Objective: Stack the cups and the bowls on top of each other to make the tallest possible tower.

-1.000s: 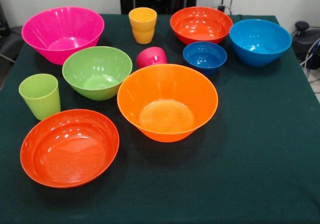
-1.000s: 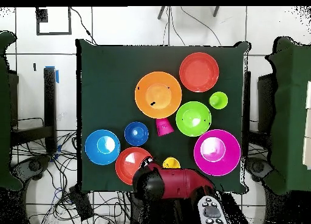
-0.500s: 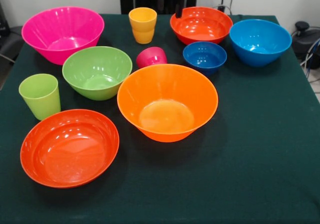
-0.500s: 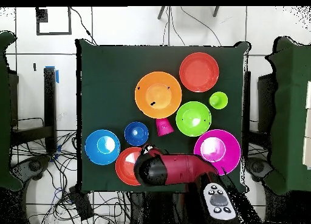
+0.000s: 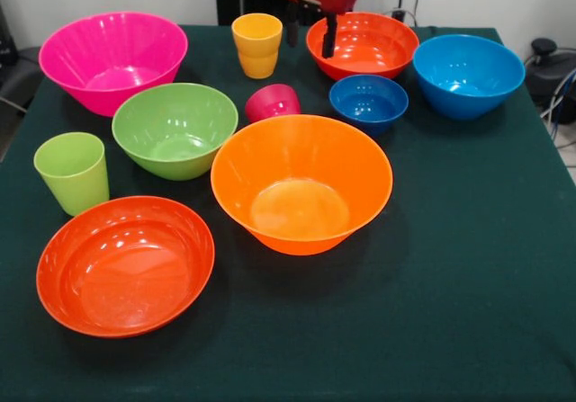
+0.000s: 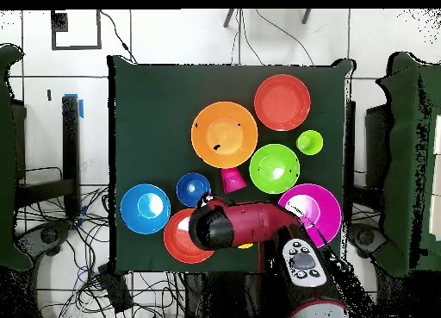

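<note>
Table [image 5: 468,267]: arm [image 6: 250,226] advanced, now hiding yellow cup [image 5: 257,44] overhead.

Seven bowls sit on the table: one pink [image 5: 112,58], one large orange [image 5: 301,183], one green [image 5: 175,129], two shallow red-orange [image 5: 125,264] [image 5: 362,44], one light blue [image 5: 467,74], one small dark blue [image 5: 368,102]. Three cups: yellow-orange [image 5: 256,45], red-pink [image 5: 273,102], lime green [image 5: 72,172].

Front view: big pink glossy plastic bowl [image 5: 112,60] at the surface's [image 5: 468,294] far left corner; light blue plastic bowl [image 5: 468,74] far right; big orange plastic bowl [image 5: 301,184] central; shallow red-orange plastic bowl [image 5: 124,265] near left, lime green plastic cup [image 5: 72,172] just behind it.
</note>
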You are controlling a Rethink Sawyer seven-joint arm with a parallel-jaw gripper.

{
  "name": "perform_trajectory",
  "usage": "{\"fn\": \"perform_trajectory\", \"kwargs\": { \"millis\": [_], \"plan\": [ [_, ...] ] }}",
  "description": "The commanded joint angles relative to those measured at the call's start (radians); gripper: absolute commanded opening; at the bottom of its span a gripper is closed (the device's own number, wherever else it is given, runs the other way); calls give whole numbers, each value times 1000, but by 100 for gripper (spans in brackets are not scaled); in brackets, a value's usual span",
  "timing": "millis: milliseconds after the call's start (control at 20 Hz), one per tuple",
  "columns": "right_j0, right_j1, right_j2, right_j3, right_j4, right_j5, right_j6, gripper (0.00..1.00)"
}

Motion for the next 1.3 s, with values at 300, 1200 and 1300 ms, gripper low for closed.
{"fn": "perform_trajectory", "kwargs": {
  "millis": [300, 1200, 1300],
  "plan": [
    [-41, 20, 147, -29, -60, 75, -147, 100],
    [-33, -200, 138, 37, -55, 249, -141, 100],
    [26, -202, 76, 10, -91, 279, -92, 100]
  ]
}}
